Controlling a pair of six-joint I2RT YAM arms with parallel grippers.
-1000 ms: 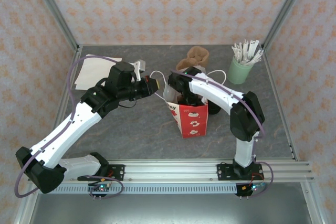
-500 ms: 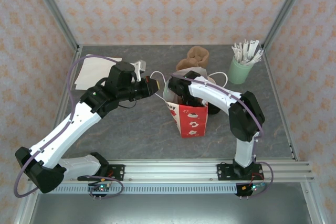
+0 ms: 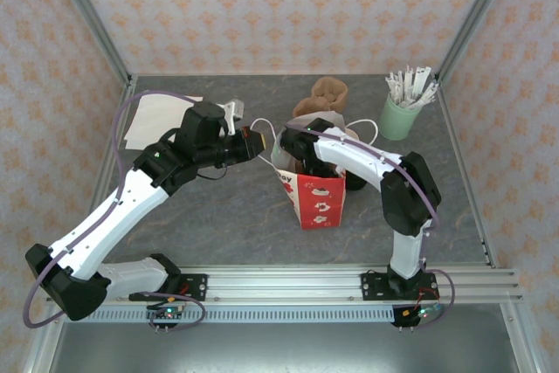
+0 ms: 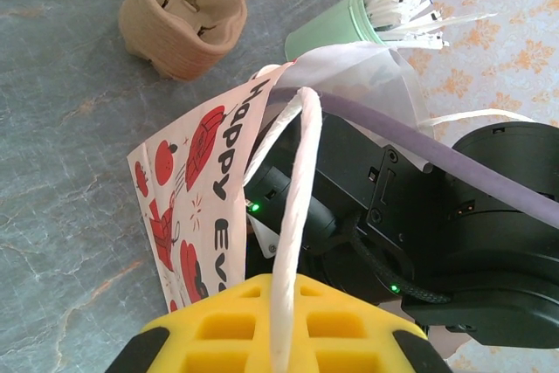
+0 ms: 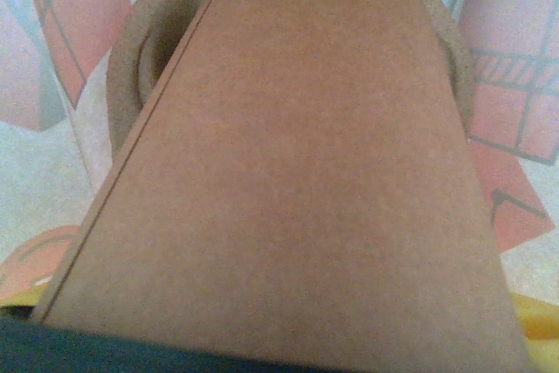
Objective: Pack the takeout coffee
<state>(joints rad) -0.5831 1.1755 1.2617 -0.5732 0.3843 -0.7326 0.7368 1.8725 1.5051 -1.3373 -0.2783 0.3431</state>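
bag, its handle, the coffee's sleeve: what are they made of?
bag: thin printed paper, matte, creased. handle: likely twisted white paper cord, faint spiral ridges. takeout coffee sleeve: plain brown cardboard, matte, with a seam line.

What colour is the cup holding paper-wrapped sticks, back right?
That round stick-holder cup is mint green; the top external view shows it best.

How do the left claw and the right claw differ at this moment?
The left claw is pinched shut on the bag's thin white handle; the right claw stands wide, its pads on either side of the takeout coffee. The left claw sits outside the red-and-white bag, beside its mouth; the right claw reaches down inside it. Both have yellow pads.
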